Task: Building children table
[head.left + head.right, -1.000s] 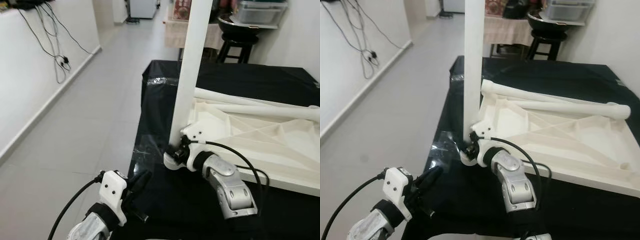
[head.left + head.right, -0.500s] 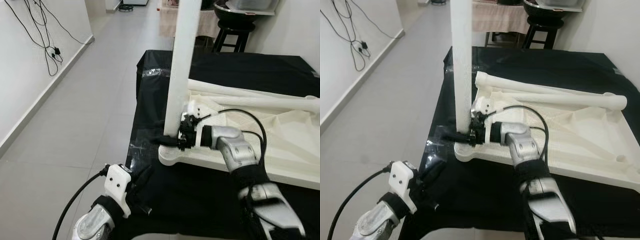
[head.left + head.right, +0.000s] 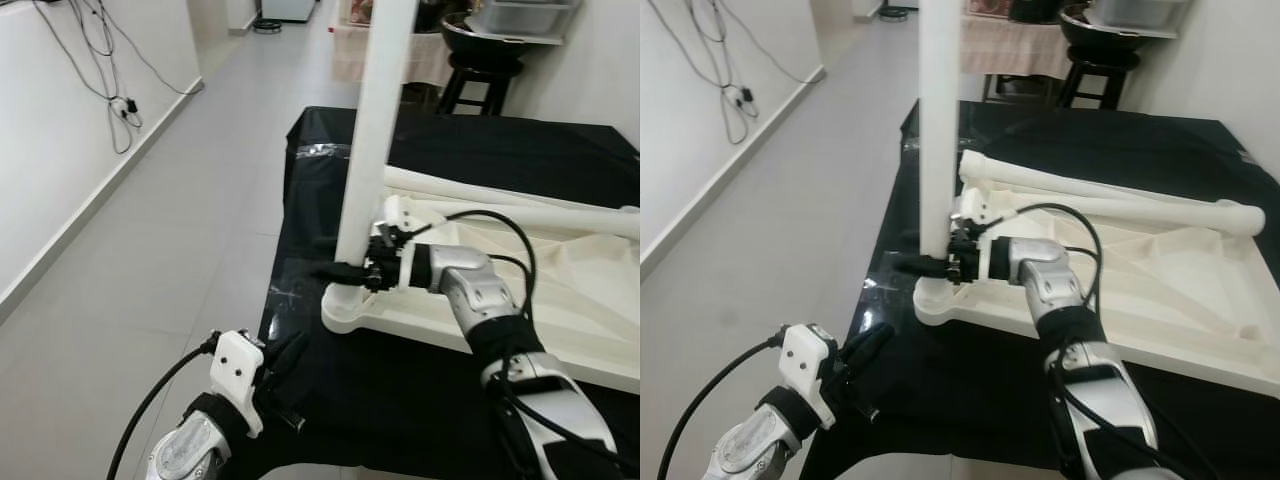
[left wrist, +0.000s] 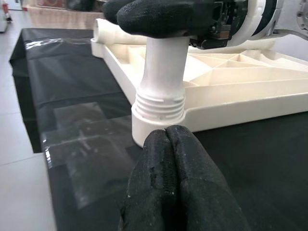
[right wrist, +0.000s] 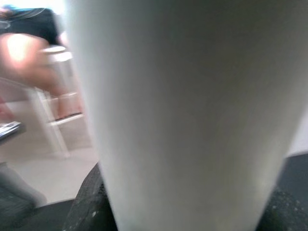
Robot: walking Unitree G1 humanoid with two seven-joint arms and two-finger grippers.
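Left eye view: a white table top (image 3: 560,290) lies upside down on a worktop (image 3: 480,160) under a black cover.
Upright leg: a white table leg (image 3: 372,130) stands vertical in the socket (image 3: 345,308) at the table top's near left corner, its upper end out of frame.
Right tool: the right tool (image 3: 352,270) reaches in from the right at the foot of the upright leg, black fingers clamped around it just above the socket.
Right wrist view: the leg's white surface sits very close, with a black finger (image 5: 89,207) showing at each side of it; the background is blurred.
Left tool: the left tool (image 4: 168,178) hangs low at the near left edge of the worktop, its two black fingers pressed together with nothing between them.
Left wrist view: the threaded collar (image 4: 160,103) of the leg shows above the socket, not fully sunk in.
Loose legs: two more white legs (image 3: 1110,200) lie flat across the far side of the upturned table top.
Surroundings: grey tiled floor (image 3: 160,230) to the left, cables (image 3: 105,70) hanging down a white wall, a black stool (image 3: 480,70) beyond the worktop.
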